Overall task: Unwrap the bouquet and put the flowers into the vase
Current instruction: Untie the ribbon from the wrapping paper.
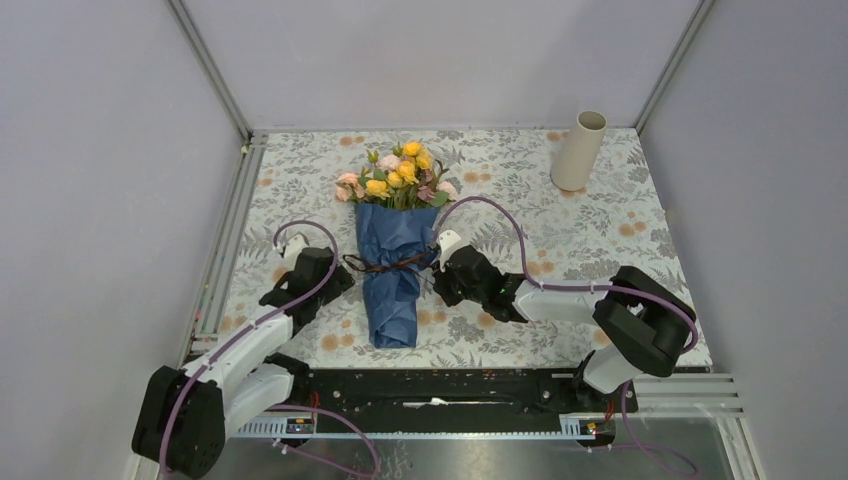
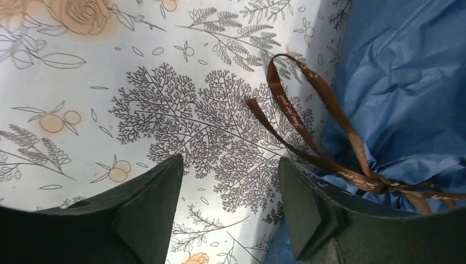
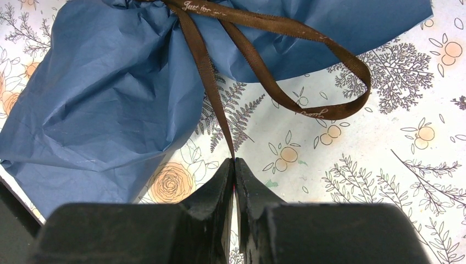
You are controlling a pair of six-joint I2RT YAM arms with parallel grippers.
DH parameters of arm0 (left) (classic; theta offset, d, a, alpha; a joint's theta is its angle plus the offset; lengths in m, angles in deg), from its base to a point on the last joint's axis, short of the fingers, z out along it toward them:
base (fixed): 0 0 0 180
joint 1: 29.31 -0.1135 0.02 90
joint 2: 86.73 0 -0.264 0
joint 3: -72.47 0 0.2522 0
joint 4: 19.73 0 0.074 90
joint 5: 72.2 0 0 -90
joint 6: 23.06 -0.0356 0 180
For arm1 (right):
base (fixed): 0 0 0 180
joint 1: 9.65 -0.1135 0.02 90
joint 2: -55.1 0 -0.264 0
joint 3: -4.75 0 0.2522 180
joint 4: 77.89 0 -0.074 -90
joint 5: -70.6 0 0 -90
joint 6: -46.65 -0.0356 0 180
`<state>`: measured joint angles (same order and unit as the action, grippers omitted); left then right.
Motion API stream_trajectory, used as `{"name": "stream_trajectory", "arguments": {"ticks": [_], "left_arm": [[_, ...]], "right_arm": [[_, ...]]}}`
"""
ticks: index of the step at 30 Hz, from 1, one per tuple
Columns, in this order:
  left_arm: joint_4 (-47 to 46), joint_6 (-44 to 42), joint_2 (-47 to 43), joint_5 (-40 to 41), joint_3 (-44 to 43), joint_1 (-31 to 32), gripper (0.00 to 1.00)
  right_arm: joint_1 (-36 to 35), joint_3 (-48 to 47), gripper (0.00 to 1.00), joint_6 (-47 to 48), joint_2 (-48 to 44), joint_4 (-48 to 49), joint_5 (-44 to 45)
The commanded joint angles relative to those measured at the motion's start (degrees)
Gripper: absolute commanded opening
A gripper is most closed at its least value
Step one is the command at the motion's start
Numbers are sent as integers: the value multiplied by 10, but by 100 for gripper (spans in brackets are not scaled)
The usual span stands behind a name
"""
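The bouquet (image 1: 392,240) lies mid-table, well apart from the vase (image 1: 579,150); the right gripper (image 3: 235,163) pinches the tail of the ribbon (image 3: 206,71), fingers pressed together; the left gripper (image 2: 231,165) hangs spread, empty, beside the other loop; best to pull that tail straight away from the knot, steadily.

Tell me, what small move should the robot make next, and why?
Probably a gentle pull of the right fingers away from the bouquet. They are shut on the loose end of the brown ribbon, whose bow is still tied around the blue paper; a pull should undo it. The left fingers stand open, holding nothing, beside the other loop.
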<state>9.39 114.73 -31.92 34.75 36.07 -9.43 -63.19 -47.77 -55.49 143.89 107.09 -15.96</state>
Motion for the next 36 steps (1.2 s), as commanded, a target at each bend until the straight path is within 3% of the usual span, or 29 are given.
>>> {"name": "stream_trajectory", "arguments": {"ticks": [1, 11, 16, 36], "left_arm": [[-93, 37, -8, -42, 24, -2, 67], [-150, 49, 39, -31, 35, -3, 54], [-162, 45, 61, -21, 30, -3, 41], [-202, 41, 110, -17, 27, -4, 32]], "right_arm": [[-5, 0, 11, -4, -19, 26, -2], [-5, -1, 11, -4, -13, 26, -6], [-5, -2, 11, -4, -9, 27, -6], [-5, -2, 11, -5, -8, 28, -7]]}}
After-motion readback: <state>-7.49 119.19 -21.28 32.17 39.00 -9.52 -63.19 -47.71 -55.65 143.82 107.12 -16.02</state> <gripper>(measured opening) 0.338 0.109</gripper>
